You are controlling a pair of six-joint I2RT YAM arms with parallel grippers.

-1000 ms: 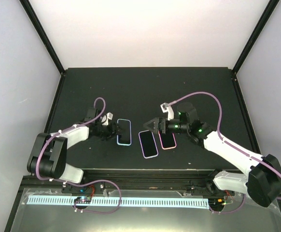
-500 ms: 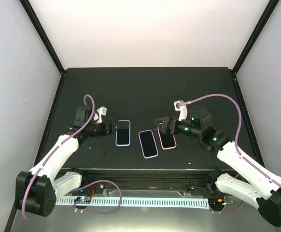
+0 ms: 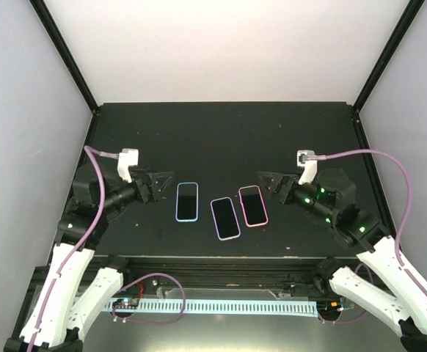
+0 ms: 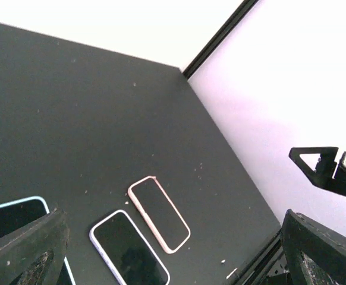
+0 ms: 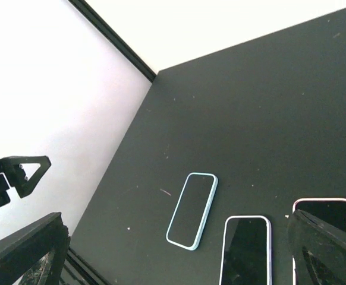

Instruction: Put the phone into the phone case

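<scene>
Black, matte surface (image 3: 221,139) boxed in by pale walls (image 3: 228,51); on it, near the front edge and between the two arms, lie three flat slabs in a loose row: blue phone (image 3: 187,202) on the left, lilac phone (image 3: 225,218) in the middle and nearest the bases, pink phone (image 3: 253,206) on the right. The lilac and pink ones lie just beside each other; the blue one sits a little apart. Each shows a dark face inside a coloured rim, so I cannot tell which is a bare phone and which, if any, is an empty case.

Left end effector (image 3: 158,187) hovers left of the blue phone, jaws spread wide, nothing between them; right end effector (image 3: 271,185) hovers right of the pink phone, equally wide and holding nothing.

Handling, as a judgement: light, stiff, thin; the glassy face likely slippery and worth sparing from hard pinches; the rim probably softer and grippier. Lying flat, each offers little height, so the best hold is across the short width, on the two long edges near the middle.

All lie face up; the blue phone's long axis runs almost straight from near to far; the lilac and pink axes run the same way, far ends leaning slightly left.
</scene>
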